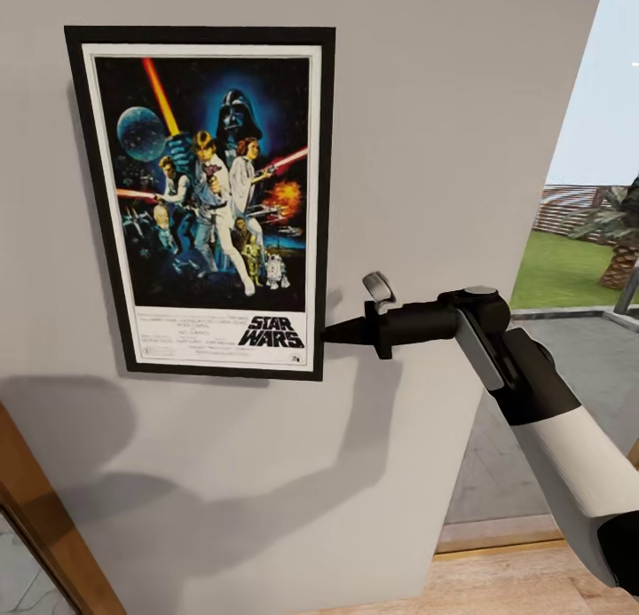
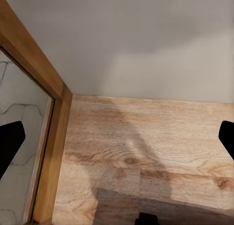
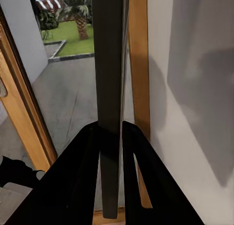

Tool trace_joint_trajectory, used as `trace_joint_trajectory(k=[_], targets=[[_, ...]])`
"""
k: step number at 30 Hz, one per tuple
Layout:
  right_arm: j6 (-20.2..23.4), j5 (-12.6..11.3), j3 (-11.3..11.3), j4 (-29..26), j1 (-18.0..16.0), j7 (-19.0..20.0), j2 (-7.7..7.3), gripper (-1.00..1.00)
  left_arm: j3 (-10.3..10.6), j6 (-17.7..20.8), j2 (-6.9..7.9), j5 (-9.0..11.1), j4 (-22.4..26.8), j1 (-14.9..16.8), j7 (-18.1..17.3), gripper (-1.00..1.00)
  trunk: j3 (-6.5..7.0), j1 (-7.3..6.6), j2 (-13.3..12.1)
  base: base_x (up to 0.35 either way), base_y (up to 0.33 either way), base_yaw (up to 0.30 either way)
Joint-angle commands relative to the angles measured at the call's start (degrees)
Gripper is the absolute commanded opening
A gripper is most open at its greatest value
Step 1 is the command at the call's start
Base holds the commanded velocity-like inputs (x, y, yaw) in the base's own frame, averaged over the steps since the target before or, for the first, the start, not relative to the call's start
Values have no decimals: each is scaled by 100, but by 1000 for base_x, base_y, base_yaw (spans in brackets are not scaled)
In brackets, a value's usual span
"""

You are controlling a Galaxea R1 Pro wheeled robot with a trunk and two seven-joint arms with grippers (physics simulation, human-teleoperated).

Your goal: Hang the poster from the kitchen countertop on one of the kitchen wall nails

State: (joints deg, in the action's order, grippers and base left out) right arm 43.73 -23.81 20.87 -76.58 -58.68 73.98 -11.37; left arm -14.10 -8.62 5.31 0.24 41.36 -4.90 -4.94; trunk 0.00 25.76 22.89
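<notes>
The poster (image 1: 201, 202) is held upright in front of the grey wall (image 1: 444, 109), with a gap between them, its black frame square to the view and the "STAR WARS" title at the bottom. The right end effector (image 1: 333, 333) pinches the frame's lower right edge; in the right wrist view the two dark fingers (image 3: 80, 171) are closed narrowly on the thin frame (image 3: 108, 88), which runs edge-on between them with the wall close alongside. No nail shows, so I cannot tell whether the poster already hangs on one or is only held off the wall by the arm.

The left end effector (image 2: 117, 137) points down at the wooden floor (image 2: 146, 152) near a wood door frame (image 2: 48, 137), its fingertips spread wide at the picture's two sides and holding nothing.

As for handling, the poster looks light, thin and stiff, a rigid flat panel, not paper that would sag. Held by one low corner, it will tend to swing or pivot around the grip, and a smooth frame edge could slip between the fingers, so the pinch must stay firm until the top edge is truly caught. A grip on the frame edge, as here, is the sensible place: it keeps the fingers off the printed face and lets the back lie against the wall. If the poster is not on a nail yet, it has to be brought to the wall and hung on one before release
</notes>
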Motion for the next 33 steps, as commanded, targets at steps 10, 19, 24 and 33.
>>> trace_joint_trajectory(k=[10, 19, 24, 33], targets=[[57, -45, 14, 11, -3, 2, -5, -100, -23, 0, -3, 3, -2, -2, -42, 100, -1, 2, 3, 46, 0, 0], [57, -45, 12, 12, -3, 2, -5, -100, -23, 0, -2, 3, 4, -2, -42, 100, -1, 2, 3, 88, 0, 0], [57, -45, 9, 12, -3, 2, -5, -100, -23, 1, -1, 3, 4, -2, -42, 100, -1, 2, 3, 6, 0, 0], [57, -45, 7, 12, -3, 1, -5, -100, -23, 1, -2, 3, 4, -2, -42, 100, -1, 2, 3, 0, 0, 0]])
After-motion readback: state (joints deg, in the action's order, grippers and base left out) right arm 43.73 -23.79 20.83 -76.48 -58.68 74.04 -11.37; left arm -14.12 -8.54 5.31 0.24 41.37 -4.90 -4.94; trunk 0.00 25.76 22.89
